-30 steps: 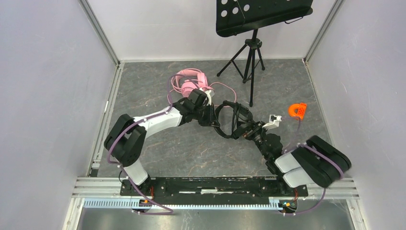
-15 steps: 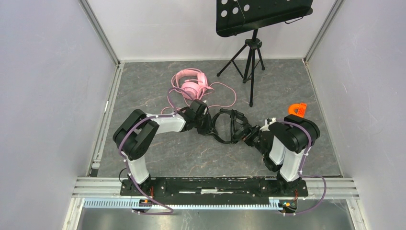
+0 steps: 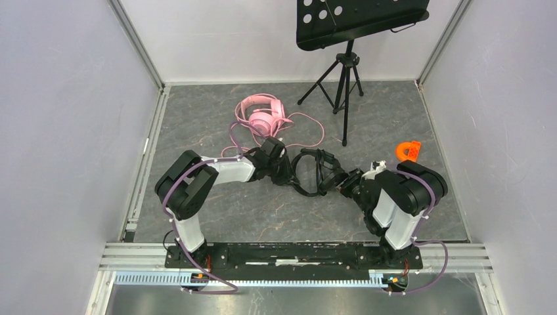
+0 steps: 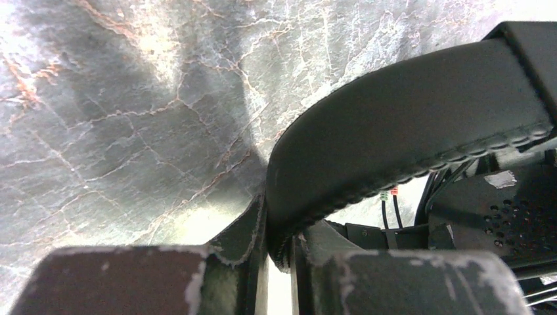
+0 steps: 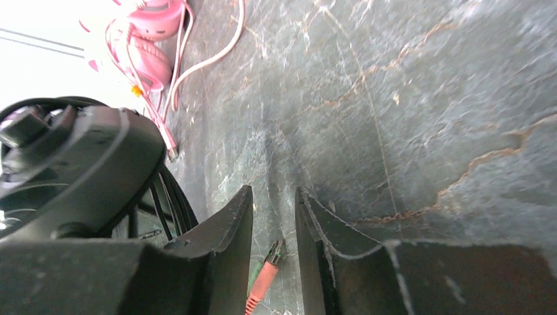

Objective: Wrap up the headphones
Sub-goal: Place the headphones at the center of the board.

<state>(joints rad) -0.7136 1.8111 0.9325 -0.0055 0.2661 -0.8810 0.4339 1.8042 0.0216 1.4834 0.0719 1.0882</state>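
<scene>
The black headphones lie mid-floor between my two arms, with their thin cable looped around them. My left gripper is shut on their padded headband, which is pinched between its fingers. My right gripper sits just right of the black headset with its jaws apart. A red and green plug lies loose on the floor in that gap. The black earcup is close on the left in the right wrist view. The pink headphones lie behind, their pink cable sprawled across the floor.
A black music stand on a tripod stands at the back centre-right. A small orange plastic piece lies behind my right arm. White walls close in on both sides, and a metal rail runs along the near edge.
My right arm has folded upright from its low stretch, and its jaws have parted off the plug. My left gripper lowered the black headset.
</scene>
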